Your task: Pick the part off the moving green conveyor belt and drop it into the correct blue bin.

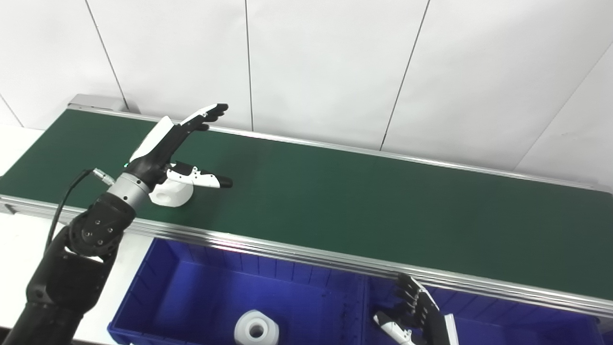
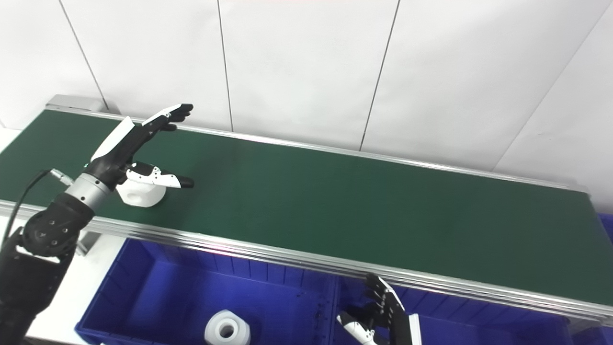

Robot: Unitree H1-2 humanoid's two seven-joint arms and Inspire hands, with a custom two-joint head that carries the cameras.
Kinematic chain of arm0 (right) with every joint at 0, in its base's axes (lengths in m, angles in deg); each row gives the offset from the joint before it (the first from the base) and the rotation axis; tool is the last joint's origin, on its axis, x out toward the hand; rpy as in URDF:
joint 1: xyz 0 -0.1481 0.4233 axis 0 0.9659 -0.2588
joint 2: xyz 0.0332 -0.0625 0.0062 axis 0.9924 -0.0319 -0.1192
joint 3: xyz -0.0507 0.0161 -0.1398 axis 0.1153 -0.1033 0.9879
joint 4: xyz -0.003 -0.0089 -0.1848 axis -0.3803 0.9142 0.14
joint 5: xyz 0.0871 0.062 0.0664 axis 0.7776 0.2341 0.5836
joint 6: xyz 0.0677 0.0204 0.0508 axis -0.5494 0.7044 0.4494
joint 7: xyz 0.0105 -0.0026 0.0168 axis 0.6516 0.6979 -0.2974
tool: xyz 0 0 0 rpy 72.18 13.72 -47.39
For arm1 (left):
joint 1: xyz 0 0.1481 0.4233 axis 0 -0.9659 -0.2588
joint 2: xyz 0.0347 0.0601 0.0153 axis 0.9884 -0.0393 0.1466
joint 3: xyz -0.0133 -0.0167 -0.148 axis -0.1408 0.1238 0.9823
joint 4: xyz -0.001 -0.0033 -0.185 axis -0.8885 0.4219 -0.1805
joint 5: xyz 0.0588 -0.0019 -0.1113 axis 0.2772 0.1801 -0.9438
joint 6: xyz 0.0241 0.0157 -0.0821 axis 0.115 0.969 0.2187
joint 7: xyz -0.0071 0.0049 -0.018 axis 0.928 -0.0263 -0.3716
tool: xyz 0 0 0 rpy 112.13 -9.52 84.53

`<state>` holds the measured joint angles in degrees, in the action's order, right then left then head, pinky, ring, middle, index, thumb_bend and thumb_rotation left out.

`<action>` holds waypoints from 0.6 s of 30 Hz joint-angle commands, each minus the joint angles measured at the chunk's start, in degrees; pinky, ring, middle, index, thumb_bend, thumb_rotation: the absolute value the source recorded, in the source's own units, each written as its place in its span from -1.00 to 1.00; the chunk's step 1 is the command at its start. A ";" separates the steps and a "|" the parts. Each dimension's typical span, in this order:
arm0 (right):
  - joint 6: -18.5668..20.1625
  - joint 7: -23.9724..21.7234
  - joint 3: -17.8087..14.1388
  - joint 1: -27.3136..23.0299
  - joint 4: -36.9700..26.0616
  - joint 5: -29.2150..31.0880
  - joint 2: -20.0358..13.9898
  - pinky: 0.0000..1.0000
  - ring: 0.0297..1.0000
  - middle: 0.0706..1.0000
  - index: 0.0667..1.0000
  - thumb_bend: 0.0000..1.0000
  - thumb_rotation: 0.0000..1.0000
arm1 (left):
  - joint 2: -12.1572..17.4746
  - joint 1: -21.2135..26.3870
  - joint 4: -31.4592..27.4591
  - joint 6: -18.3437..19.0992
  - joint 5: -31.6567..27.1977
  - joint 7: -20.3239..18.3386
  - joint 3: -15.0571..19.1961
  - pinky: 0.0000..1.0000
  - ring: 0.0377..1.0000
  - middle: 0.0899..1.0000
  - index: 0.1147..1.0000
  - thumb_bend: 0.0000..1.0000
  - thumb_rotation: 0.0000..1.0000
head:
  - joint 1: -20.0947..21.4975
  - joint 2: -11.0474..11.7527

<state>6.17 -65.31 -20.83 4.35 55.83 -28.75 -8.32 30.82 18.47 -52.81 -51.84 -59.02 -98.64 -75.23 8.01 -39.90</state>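
White part on the green belt, blue bins below

The white part is a small chunky block with a rounded body, sitting on the green conveyor belt near its left end and close to the near metal rail. Below the belt's near edge stand two blue bins side by side: the left bin holds a white ring-shaped part with a round hole, and the right bin is only partly in view.
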 commanded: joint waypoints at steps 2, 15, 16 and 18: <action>-3.33 0.48 0.05 -0.41 -1.18 1.01 -0.40 0.46 0.54 0.56 0.57 0.60 -0.26 | 2.51 4.65 3.36 -2.14 2.19 0.20 -0.33 0.68 0.83 0.85 0.82 0.52 -0.18 | -0.73 0.18; -3.33 1.42 -0.15 -0.54 -0.67 1.71 -1.36 0.43 0.50 0.50 0.50 0.67 -0.19 | 4.45 12.68 18.29 -3.18 13.04 0.71 -6.20 0.72 0.88 0.88 0.86 0.66 -0.33 | -3.26 1.99; -3.33 1.82 -0.08 -0.53 -0.62 1.50 -1.42 0.42 0.48 0.49 0.49 0.68 -0.18 | 4.53 13.06 19.08 -3.30 13.55 0.71 -6.70 0.80 0.90 0.88 0.86 0.67 -0.37 | -3.26 1.99; -3.33 2.24 0.03 -0.48 -0.59 1.42 -1.55 0.42 0.48 0.49 0.49 0.67 -0.20 | 4.60 13.63 20.62 -4.28 14.97 1.63 -7.70 0.85 0.91 0.87 0.86 0.67 -0.39 | -3.60 2.14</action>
<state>6.17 -63.95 -20.85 4.35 56.07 -27.03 -9.59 33.73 28.94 -32.18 -55.09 -45.11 -98.44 -82.83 4.48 -37.79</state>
